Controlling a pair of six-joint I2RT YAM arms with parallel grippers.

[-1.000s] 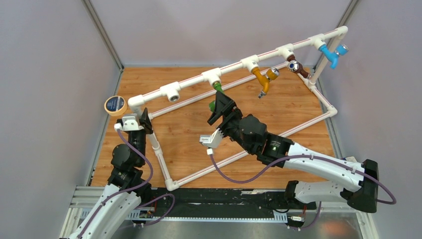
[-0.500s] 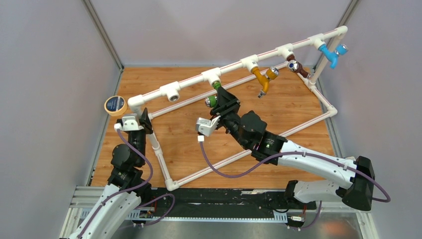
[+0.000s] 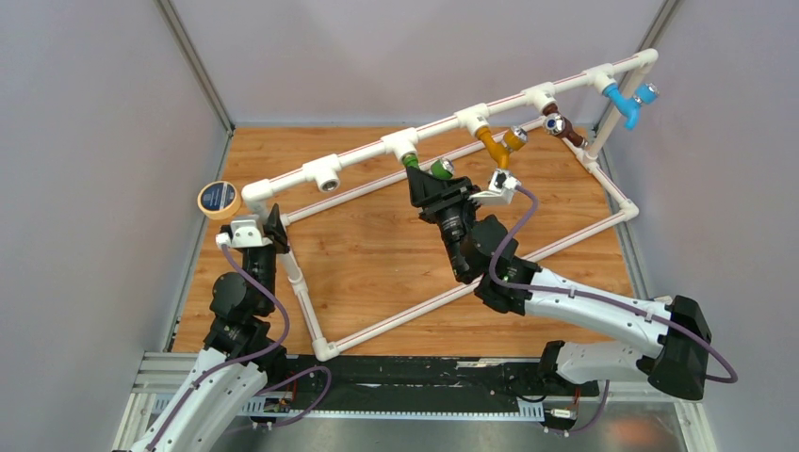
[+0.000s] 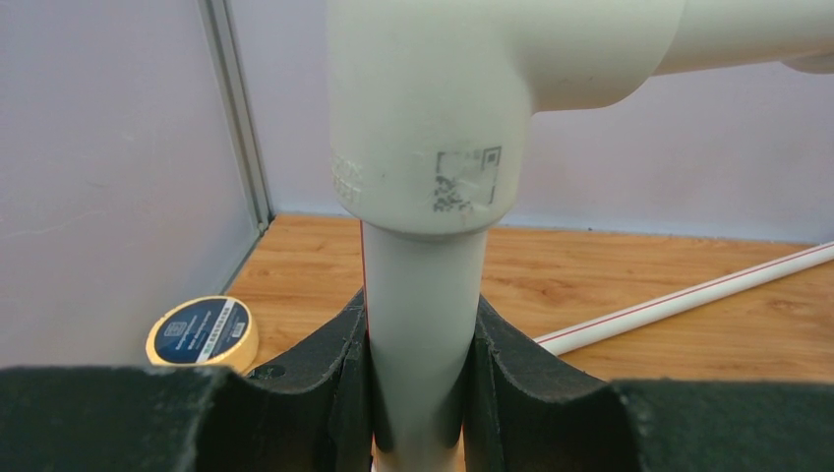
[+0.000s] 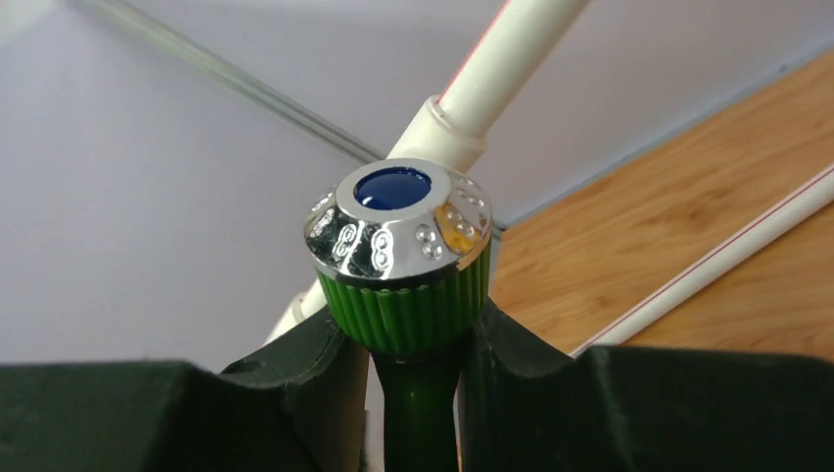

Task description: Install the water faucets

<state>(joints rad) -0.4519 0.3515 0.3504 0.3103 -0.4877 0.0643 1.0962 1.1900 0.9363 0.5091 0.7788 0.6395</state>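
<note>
Wooden table [image 3: 358,254]: right tool [image 5: 415,383] pinches green plastic Y-shaped faucet [image 5: 408,310] at white pipe tee [image 3: 400,143]; I'd twist squarely (left tool [image 4: 421,379] clamps white pipe upright [image 4: 423,285]).

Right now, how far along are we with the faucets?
Done: blue faucet, brown faucet and orange faucet sit in fittings on the top pipe. In hand: the right hand grips the green faucet at its fitting; the left hand clamps the upright pipe. Left: the leftmost fitting is empty.
</note>
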